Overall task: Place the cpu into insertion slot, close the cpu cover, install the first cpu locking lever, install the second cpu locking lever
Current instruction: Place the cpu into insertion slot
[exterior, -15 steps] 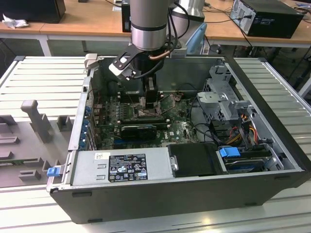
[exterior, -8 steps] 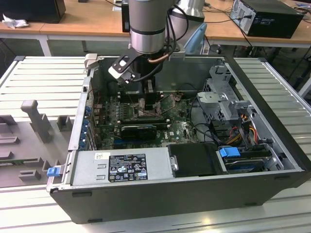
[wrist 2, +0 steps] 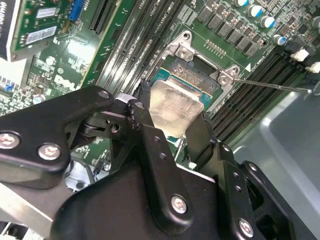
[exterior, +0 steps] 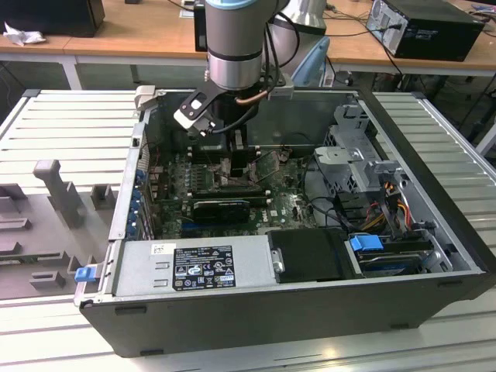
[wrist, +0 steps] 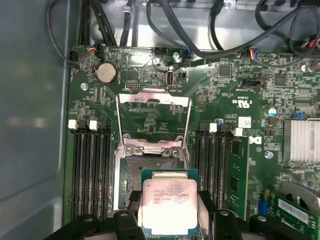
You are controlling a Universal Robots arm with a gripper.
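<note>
Two black fingers [wrist 2: 147,127] of the gripper [wrist 2: 172,107] pinch the cpu [wrist: 167,207] by opposite edges, upper centre of the exterior view, over the green motherboard [wrist: 240,80]. The cpu overlaps the insertion slot [wrist: 134,172] on the gripper's side only; bare socket lies beyond it, toward the raised cpu cover [wrist: 152,94]. Whether it hangs level is hard to judge.

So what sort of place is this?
Probably a robotics lab: an open black computer case on a ribbed grey metal table, wooden desks behind, a black gripper holding a silvery square cpu.
</note>
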